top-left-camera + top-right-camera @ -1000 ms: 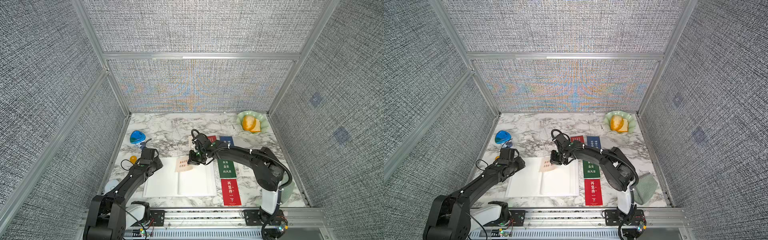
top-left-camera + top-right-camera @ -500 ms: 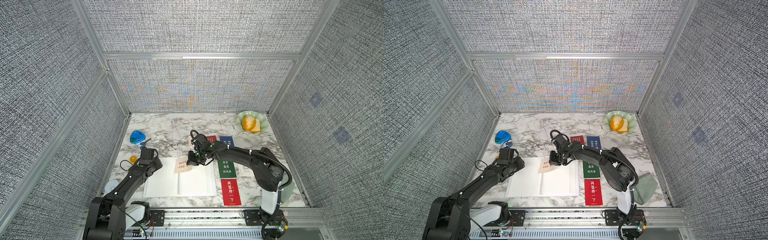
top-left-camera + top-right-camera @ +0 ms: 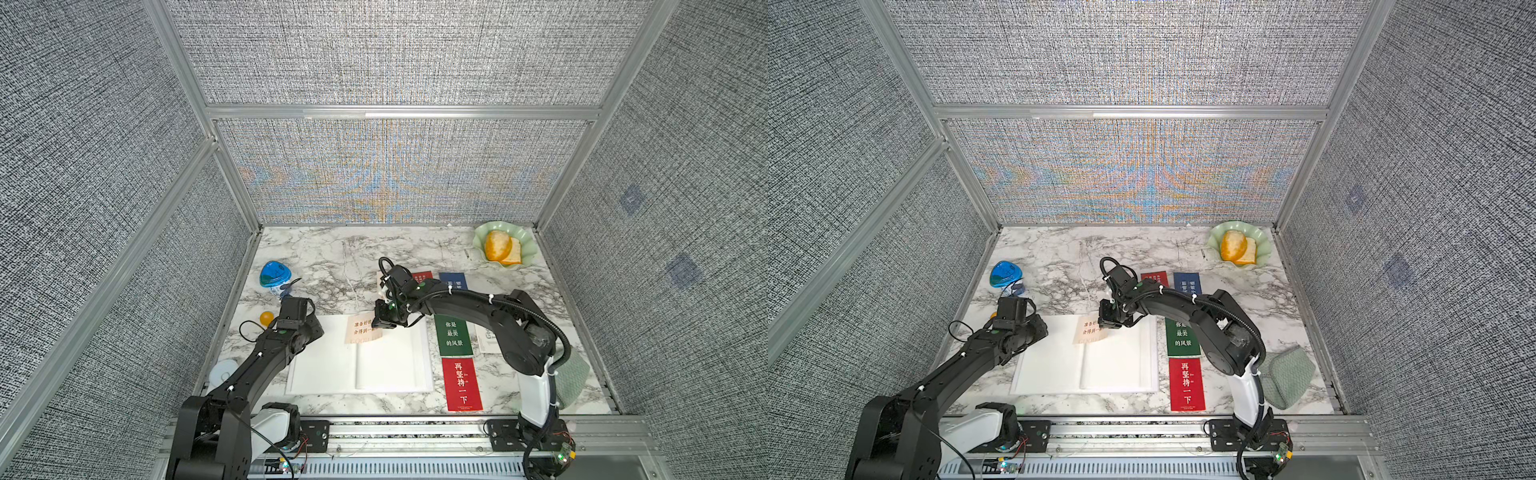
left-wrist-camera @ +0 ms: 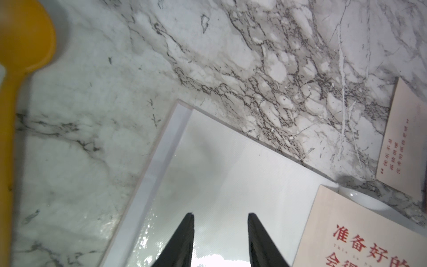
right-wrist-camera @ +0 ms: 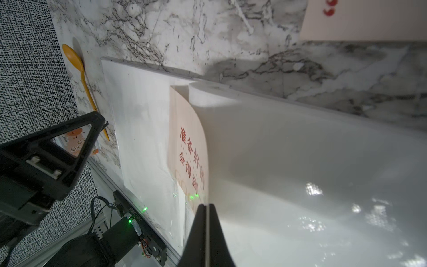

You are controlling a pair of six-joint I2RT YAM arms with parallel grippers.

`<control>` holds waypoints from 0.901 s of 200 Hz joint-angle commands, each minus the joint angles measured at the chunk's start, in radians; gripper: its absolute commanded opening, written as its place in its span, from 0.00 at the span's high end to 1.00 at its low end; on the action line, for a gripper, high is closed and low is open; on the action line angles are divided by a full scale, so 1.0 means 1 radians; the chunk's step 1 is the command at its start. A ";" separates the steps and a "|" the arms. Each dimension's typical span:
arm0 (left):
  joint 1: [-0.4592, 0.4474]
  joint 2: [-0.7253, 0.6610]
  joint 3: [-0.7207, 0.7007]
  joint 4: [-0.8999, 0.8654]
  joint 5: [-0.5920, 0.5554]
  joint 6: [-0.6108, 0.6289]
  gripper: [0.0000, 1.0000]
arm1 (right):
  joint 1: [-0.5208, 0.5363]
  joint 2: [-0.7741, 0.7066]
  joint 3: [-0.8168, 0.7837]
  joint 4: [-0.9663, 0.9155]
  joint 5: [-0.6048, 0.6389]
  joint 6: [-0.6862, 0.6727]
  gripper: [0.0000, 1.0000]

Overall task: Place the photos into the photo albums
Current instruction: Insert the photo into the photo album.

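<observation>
One cream card (image 3: 360, 332) in rt hand (image 3: 379, 326), over open album (image 3: 324, 368)

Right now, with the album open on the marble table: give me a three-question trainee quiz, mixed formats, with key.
1. True or false: the left gripper, over the open white photo album, has its jaws shut.
2. Of the cards lying right of the album, which colour is nearest the robot-side edge of the marble table? A green, B red, C blue.
3. Which gripper pinches the cream rectangular card with red lettering?
Key: 1 false, jaws apart. 2 B, the red rectangular card with white lettering. 3 the right gripper, shut on the card's edge.
</observation>
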 commanded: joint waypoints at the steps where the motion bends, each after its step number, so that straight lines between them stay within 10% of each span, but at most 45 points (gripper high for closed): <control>1: 0.007 0.002 -0.009 0.018 -0.037 0.021 0.59 | 0.002 0.022 0.024 -0.005 -0.030 -0.046 1.00; 89: 0.083 0.047 0.002 0.043 -0.104 0.025 0.59 | 0.017 0.142 0.101 0.063 -0.106 -0.016 1.00; 180: 0.098 0.102 -0.005 0.085 -0.173 -0.009 0.58 | 0.005 0.027 0.048 -0.096 0.030 -0.103 0.74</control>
